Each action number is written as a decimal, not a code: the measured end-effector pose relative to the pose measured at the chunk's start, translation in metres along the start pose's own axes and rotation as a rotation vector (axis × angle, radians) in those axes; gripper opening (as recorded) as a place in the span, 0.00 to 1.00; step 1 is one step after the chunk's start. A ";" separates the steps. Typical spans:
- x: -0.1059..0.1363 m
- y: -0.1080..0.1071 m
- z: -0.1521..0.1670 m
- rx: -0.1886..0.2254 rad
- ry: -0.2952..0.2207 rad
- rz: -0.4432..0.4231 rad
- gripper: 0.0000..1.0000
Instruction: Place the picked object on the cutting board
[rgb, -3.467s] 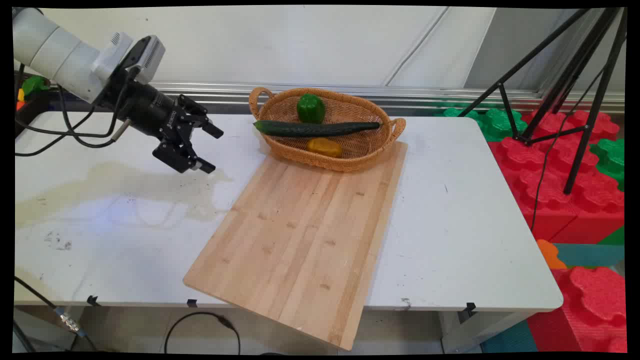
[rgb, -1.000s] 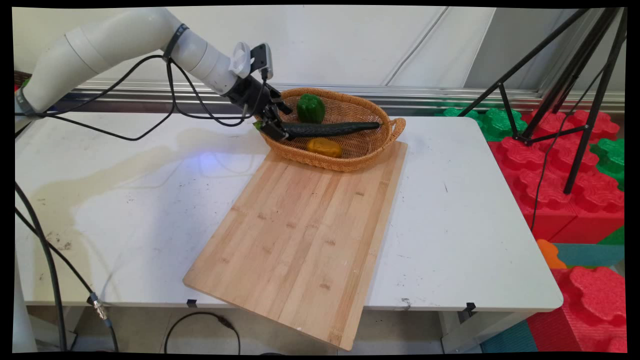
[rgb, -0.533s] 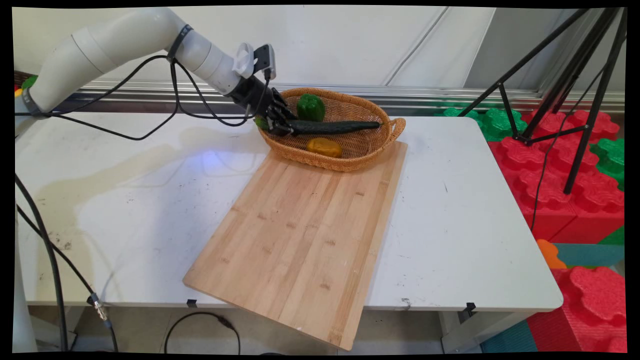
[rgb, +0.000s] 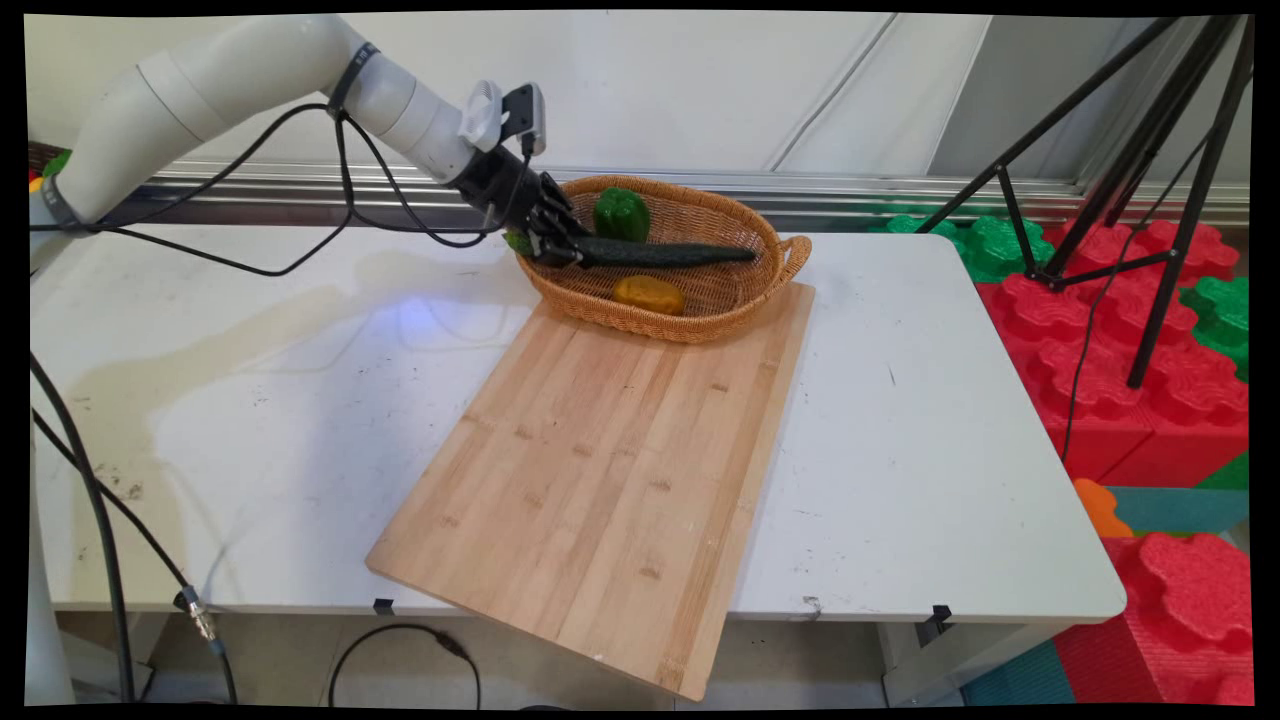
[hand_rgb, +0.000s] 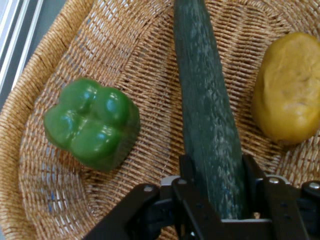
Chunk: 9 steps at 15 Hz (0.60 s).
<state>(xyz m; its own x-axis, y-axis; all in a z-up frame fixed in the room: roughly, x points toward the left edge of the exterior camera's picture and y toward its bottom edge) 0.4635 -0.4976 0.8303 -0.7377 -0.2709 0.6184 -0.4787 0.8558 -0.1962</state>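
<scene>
Dark green cucumber (rgb: 660, 254) is clamped at its left end between the fingers of the black gripper (rgb: 556, 245), inside the wicker basket (rgb: 700, 310). Its long axis is laid across the basket toward the right handle, skin bumpy and mottled. It is flanked by a green bell pepper (hand_rgb: 92, 122) and a yellow potato (hand_rgb: 289, 87).

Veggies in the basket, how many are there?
3. A green pepper sits at the back of the basket. A long cucumber lies across the middle, its left end in the gripper. A yellow potato sits at the front. More could hide behind the arm.
</scene>
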 end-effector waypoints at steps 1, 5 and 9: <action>0.000 -0.001 -0.004 0.000 0.003 0.006 0.00; 0.000 -0.002 -0.022 0.000 0.016 0.025 0.00; 0.000 0.001 -0.049 0.000 0.042 0.027 0.00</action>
<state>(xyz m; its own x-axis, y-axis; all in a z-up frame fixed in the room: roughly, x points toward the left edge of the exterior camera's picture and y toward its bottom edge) 0.4866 -0.4751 0.8676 -0.7297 -0.2295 0.6441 -0.4591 0.8625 -0.2129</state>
